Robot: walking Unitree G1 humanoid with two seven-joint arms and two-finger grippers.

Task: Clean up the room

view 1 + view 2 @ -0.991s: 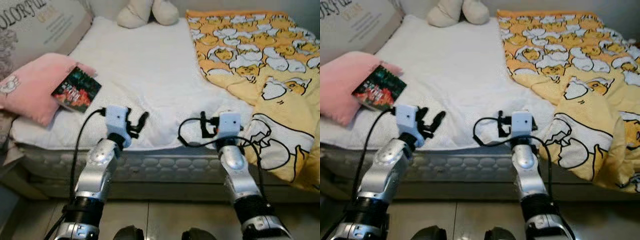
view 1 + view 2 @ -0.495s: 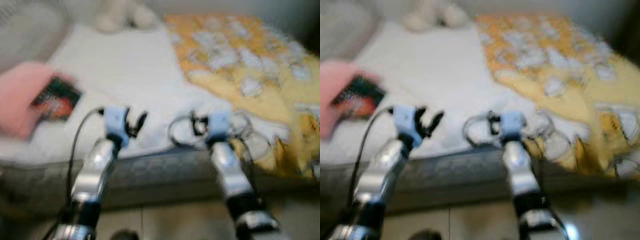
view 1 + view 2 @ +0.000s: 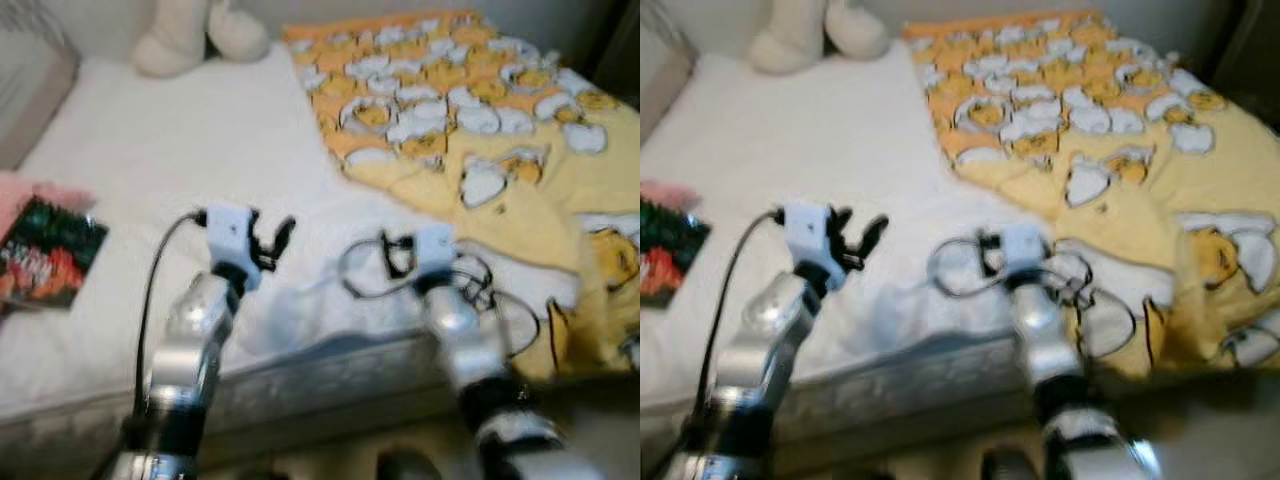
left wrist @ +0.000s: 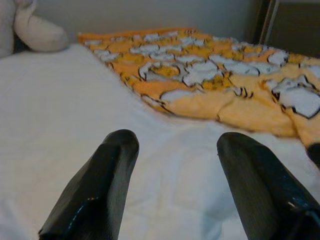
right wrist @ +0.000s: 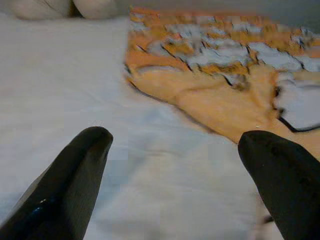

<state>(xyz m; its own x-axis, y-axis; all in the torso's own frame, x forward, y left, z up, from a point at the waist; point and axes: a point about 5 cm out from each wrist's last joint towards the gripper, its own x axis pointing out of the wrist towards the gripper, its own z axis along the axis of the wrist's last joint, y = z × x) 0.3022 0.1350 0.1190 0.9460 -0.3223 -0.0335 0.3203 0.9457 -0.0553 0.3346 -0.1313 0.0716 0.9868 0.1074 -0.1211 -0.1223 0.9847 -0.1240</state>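
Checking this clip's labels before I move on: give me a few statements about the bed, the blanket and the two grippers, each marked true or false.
1. The yellow-orange blanket with a cartoon print lies on the robot's right side of the white bed sheet. True.
2. The left gripper is shut on the blanket. False: its fingers are apart over the bare white sheet and hold nothing.
3. A cream plush toy sits at the far end of the bed. True.
4. The dark book with a red and green cover lies on top of the blanket. False: it lies at the bed's left edge, far from the blanket.
5. The right gripper is open. True.
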